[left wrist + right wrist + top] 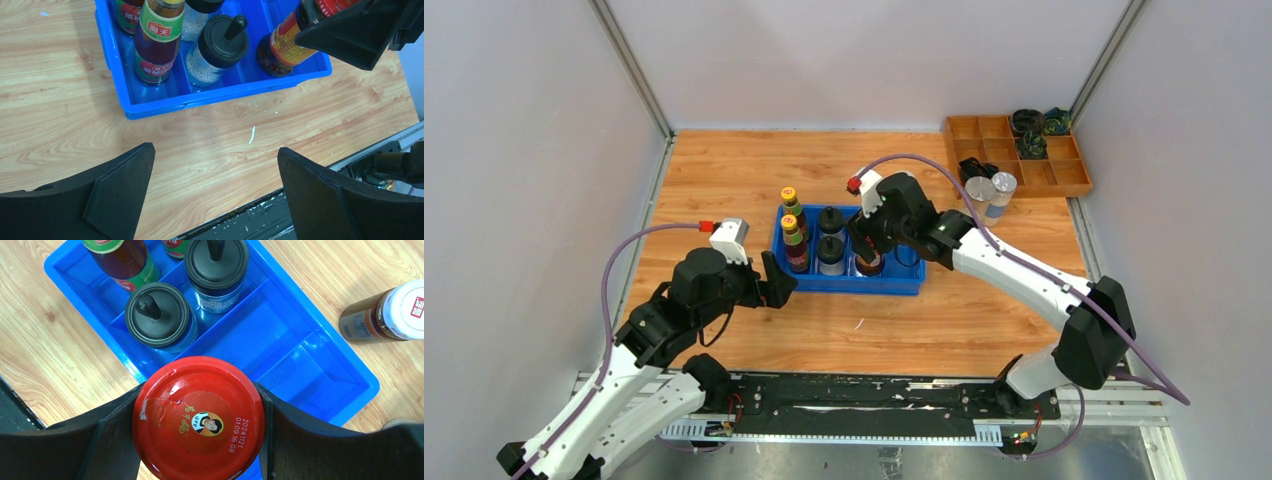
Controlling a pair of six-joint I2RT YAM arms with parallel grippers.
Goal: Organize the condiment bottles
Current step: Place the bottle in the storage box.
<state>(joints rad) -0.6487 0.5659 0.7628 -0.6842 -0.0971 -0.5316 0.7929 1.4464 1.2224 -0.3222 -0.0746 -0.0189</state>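
Observation:
A blue tray holds two yellow-capped sauce bottles and two black-lidded shakers. My right gripper is shut on the red-lidded jar. The jar is lowered into the tray's near row, beside a shaker. A white-lidded dark jar sits on the table just behind the tray's right half. Two silver-lidded jars stand further right. My left gripper hangs open over bare wood in front of the tray.
A wooden compartment tray with black and green coiled items sits at the back right, just behind the silver-lidded jars. Grey walls close the table on three sides. A black rail runs along the near edge.

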